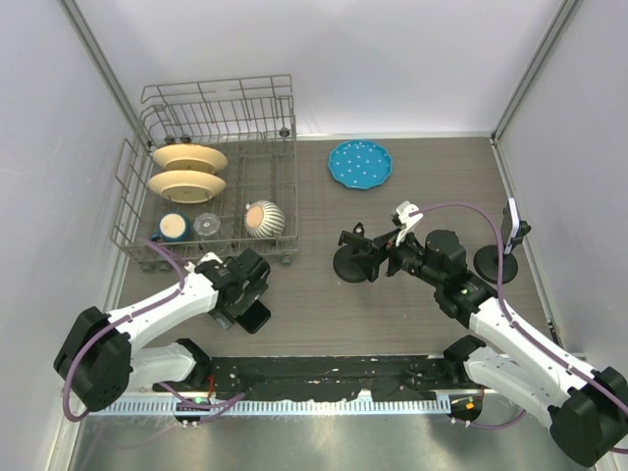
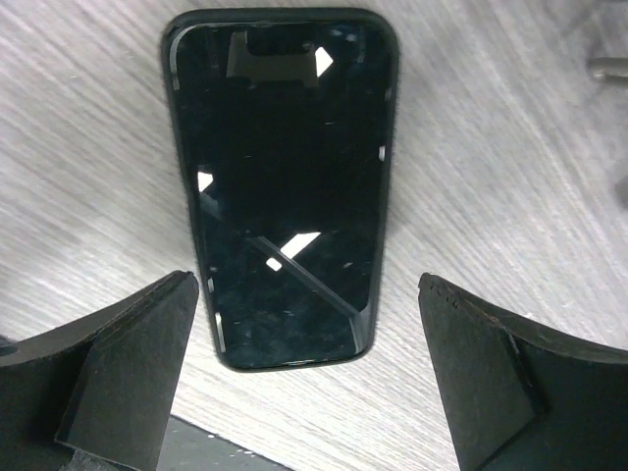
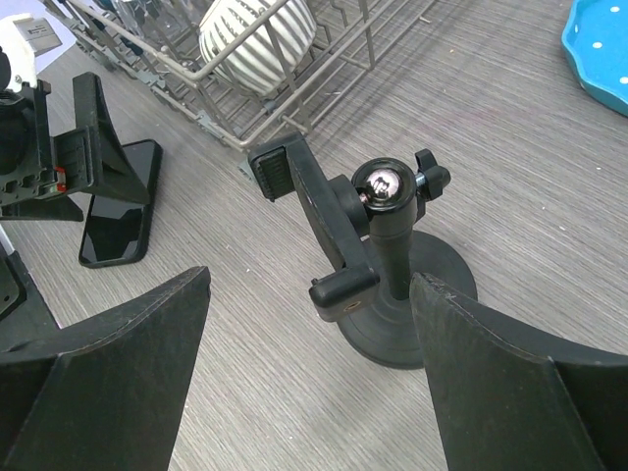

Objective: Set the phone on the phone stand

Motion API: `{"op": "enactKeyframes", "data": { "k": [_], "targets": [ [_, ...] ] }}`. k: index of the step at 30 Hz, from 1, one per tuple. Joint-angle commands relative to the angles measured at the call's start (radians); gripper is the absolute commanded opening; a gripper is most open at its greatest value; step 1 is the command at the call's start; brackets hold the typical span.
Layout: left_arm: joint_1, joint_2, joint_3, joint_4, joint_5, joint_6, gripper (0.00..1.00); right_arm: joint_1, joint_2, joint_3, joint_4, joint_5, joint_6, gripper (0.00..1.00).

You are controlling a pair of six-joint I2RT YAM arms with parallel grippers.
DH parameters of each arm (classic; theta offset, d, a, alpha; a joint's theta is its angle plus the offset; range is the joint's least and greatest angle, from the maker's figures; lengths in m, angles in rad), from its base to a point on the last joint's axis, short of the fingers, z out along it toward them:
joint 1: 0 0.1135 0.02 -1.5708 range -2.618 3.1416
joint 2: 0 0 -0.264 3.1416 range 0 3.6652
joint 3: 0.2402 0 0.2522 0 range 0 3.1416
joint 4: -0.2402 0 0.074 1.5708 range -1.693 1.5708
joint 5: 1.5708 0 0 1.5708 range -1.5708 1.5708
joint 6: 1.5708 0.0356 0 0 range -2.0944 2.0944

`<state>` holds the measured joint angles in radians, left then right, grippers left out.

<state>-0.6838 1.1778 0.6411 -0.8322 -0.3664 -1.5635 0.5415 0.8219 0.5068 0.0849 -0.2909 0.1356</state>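
Phone (image 2: 280, 186) lies flat on the grey wood-grain table (image 1: 324, 324), dark screen up, near the front-left of the work area and just in front of the dish rack (image 1: 218, 93). In the top view only its near corner (image 1: 259, 317) shows, the rest being hidden under the left gripper (image 1: 245, 294). The left wrist view shows this claw (image 2: 306, 285) spread wide, one finger on each side of the phone's lower end and both apart from it.

The phone stand (image 1: 345, 263) is upright on its round base towards the middle of the table, well apart from the phone. Its clamp arm (image 3: 314, 211) tilts off a ball joint on top. The right gripper (image 3: 309, 278) is also spread, with the stand between its fingers. The right finger does not touch the base.

The rack holds two cream plates (image 1: 188, 157) on edge, a striped bowl (image 1: 264, 218) and a blue cup (image 1: 174, 228). A blue dotted plate (image 1: 360, 163) sits on the table behind the stand. A second stand (image 1: 496, 260) carrying a small device is close to the right wall.
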Motion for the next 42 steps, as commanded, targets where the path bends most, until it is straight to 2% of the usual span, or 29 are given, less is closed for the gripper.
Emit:
{"op": "enactKeyframes", "data": {
  "k": [1,6,10,15,19,24,29,32,34,35,36,37,38,39,42],
  "targets": [
    [0.006,-0.003,0.019,-0.09,-0.006,-0.007,1.0,0.008,0.008,-0.001,0.053,-0.016,0.009,0.88],
    [0.006,-0.053,0.025,-0.136,-0.028,-0.032,1.0,0.005,-0.007,-0.004,0.047,-0.016,0.01,0.88],
    [0.006,-0.086,-0.023,-0.062,-0.025,-0.067,1.0,0.005,-0.021,-0.008,0.05,-0.014,0.009,0.88],
    [0.006,0.001,-0.032,0.007,0.02,-0.075,1.0,0.005,-0.007,-0.014,0.061,-0.02,0.009,0.88],
    [0.006,0.097,0.012,-0.048,0.006,-0.063,1.0,0.005,-0.007,-0.01,0.058,-0.03,0.009,0.88],
    [0.006,0.123,-0.041,0.05,0.032,-0.072,1.0,0.003,-0.014,-0.016,0.061,-0.021,0.01,0.89],
    [0.007,0.163,-0.034,0.018,0.041,-0.082,1.0,0.005,0.006,-0.005,0.047,0.005,0.018,0.89],
    [0.006,0.161,-0.05,0.025,0.047,-0.102,0.91,0.005,0.036,0.015,0.033,0.029,0.041,0.88],
    [0.006,0.149,-0.066,0.039,0.049,-0.109,0.72,0.005,0.071,0.03,0.021,0.058,0.096,0.89],
    [0.006,0.145,-0.069,0.041,0.05,-0.107,0.62,0.005,0.08,0.047,0.016,0.067,0.12,0.89],
    [0.006,0.138,-0.072,0.047,0.05,-0.104,0.39,0.005,0.089,0.055,0.01,0.085,0.155,0.89],
    [0.006,0.122,-0.08,0.047,0.05,-0.096,0.31,0.005,0.1,0.062,0.007,0.085,0.201,0.89],
    [0.006,0.108,-0.083,0.048,0.053,-0.095,0.12,0.005,0.1,0.068,0.009,0.085,0.225,0.89],
    [0.006,0.091,-0.087,0.045,0.057,-0.09,0.01,0.005,0.099,0.068,0.01,0.107,0.245,0.89],
    [0.006,0.01,-0.103,0.033,0.058,-0.09,0.0,0.005,0.066,0.064,0.003,0.139,0.291,0.89]
  ]
}}
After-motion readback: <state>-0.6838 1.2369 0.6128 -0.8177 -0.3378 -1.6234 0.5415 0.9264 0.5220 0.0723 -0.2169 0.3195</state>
